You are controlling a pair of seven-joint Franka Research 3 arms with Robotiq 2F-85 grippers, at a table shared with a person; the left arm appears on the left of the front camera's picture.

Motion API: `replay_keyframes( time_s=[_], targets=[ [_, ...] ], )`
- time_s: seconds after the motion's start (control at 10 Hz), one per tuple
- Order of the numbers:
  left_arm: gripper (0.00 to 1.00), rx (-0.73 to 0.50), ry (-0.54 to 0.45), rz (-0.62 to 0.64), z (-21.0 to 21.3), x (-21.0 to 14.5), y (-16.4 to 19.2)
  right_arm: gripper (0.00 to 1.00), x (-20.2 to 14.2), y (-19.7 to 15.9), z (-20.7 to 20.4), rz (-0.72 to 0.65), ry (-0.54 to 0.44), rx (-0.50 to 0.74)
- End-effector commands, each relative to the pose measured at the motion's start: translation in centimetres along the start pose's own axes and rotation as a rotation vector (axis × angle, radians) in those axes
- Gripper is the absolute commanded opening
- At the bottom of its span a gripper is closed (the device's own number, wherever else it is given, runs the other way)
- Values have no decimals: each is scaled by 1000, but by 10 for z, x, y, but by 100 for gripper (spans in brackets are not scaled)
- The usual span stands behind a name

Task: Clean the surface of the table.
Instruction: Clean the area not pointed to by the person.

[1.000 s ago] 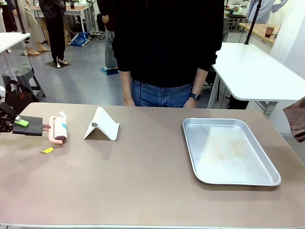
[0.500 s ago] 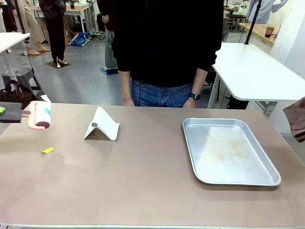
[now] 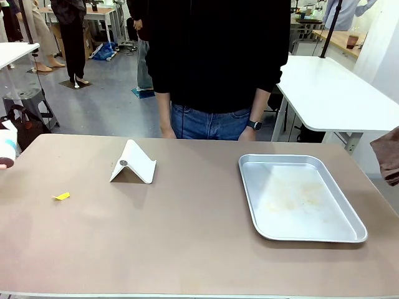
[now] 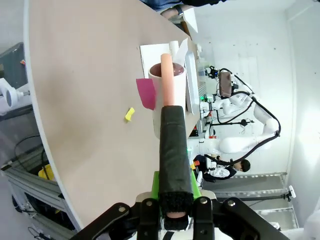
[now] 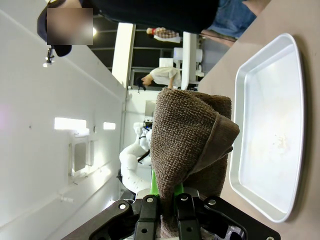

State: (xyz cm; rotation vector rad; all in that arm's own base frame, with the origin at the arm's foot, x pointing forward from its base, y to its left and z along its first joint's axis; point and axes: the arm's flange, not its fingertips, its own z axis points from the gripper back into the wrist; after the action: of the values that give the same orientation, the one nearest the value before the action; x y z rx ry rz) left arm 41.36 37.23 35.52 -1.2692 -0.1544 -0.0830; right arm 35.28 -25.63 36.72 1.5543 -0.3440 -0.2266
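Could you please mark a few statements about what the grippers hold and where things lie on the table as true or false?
1. The left gripper is shut on the lint roller's black handle. True.
2. The right gripper holds a yellow sponge. False: it is shut on a folded brown cloth.
3. The silver tray lies on the table's right part. True.
4. The yellow scrap lies inside the tray. False: it lies on the bare table, left of the white stand.
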Motion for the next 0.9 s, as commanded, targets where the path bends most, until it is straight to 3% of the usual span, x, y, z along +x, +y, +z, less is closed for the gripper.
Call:
replay_keyframes(
  time_s=[0.0, 0.5, 0.8],
  targets=[
    [22, -41, 9, -42, 3, 7, -2, 10, 0, 2, 0, 5, 0, 2],
    [22, -20, 24, -9, 1, 8, 2, 10, 0, 2, 0, 5, 0, 2],
    [22, 3, 116, 38, -21, -1, 13, 10, 0, 2, 0, 5, 0, 2]
  ],
)
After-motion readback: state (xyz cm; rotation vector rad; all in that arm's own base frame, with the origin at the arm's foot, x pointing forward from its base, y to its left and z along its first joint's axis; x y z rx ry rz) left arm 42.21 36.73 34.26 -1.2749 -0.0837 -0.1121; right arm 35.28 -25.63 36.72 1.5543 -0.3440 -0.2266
